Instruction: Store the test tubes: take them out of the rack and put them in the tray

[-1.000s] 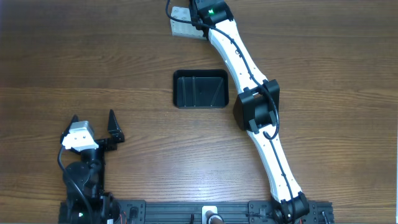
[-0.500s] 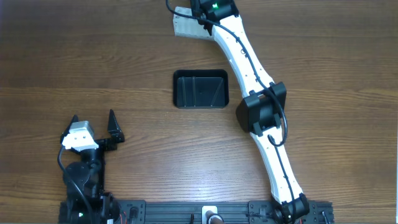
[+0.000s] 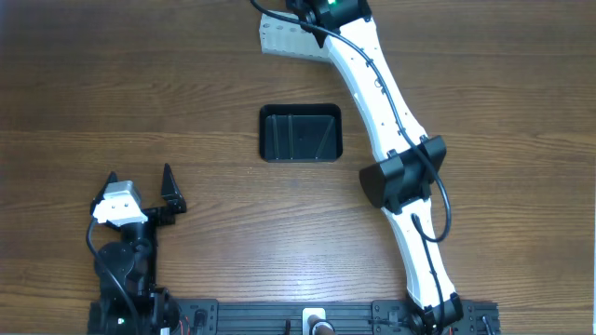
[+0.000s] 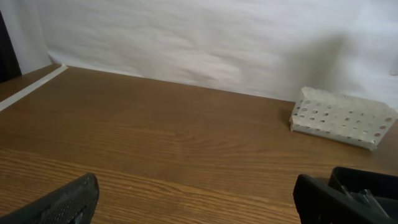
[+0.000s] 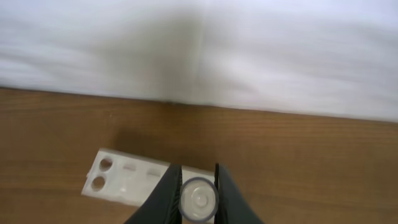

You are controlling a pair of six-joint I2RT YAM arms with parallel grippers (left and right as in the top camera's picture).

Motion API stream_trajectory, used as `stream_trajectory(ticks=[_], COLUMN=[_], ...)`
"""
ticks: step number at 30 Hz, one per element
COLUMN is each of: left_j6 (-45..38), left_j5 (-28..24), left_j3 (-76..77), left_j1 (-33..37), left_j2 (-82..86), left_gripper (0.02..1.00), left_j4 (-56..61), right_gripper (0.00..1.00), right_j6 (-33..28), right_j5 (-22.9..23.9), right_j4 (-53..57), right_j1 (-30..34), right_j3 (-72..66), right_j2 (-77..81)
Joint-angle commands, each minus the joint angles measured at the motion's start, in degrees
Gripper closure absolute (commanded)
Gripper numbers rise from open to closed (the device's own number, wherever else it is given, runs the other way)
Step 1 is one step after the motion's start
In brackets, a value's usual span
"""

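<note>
Test tube point(image 5: 198, 200) is seen end-on in the right wrist view, a round pale rim clamped between the two dark fingers of the right gripper point(image 5: 197, 186), which are closed onto its sides. The white test tube rack point(image 5: 122, 179) lies directly under and behind it on the brown wooden table point(image 5: 311, 168); whether the tube's lower end sits in a hole of the rack cannot be told. In the top view the rack point(image 3: 285, 39) is at the upper middle of the frame, set at a slight angle, with the right arm point(image 3: 372, 88) stretched from the lower right up across its right end to the top edge. The black tray point(image 3: 300, 133) sits below the rack, near the middle of the frame, well apart from it. The left gripper point(image 3: 142, 183) is at the lower left of the top view, low by its base, fingers spread wide and holding nothing, far from both rack and tray.
</note>
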State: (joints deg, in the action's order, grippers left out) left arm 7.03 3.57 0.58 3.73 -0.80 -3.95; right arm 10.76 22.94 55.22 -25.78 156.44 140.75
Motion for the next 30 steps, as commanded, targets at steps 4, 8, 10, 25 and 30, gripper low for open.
stream_trajectory(ticks=[4,8,10,25,30], left_j6=[-1.01,-1.01,-1.01,-1.01,-1.01], left_j5=[-0.35,-0.35,-0.35,-0.35,-0.35], left_j3=[-0.26,-0.26,-0.24,-0.24,-0.26], left_j1=[0.31,0.31,0.31,0.31,0.31], left_j2=[0.42,0.42,0.42,0.42,0.42], left_gripper=[0.02,0.02,0.02,0.023,0.023], left_j4=[0.0,0.0,0.0,0.0,0.0], right_gripper=[0.897,0.928,0.925,0.952,0.952], right_j6=[6.08,9.27,11.28,25.38,26.95], right_j5=[-4.79,-7.15,-8.13,-15.85,-19.71], right_j4=[11.61,18.53,21.92,42.1,42.05], right_j1=[-1.09,-2.1,-2.73,-3.65,-3.41], right_j3=[0.26,0.26,0.26,-0.17,-3.02], right_j2=[-5.14,-5.42,-5.42,-5.35,-5.31])
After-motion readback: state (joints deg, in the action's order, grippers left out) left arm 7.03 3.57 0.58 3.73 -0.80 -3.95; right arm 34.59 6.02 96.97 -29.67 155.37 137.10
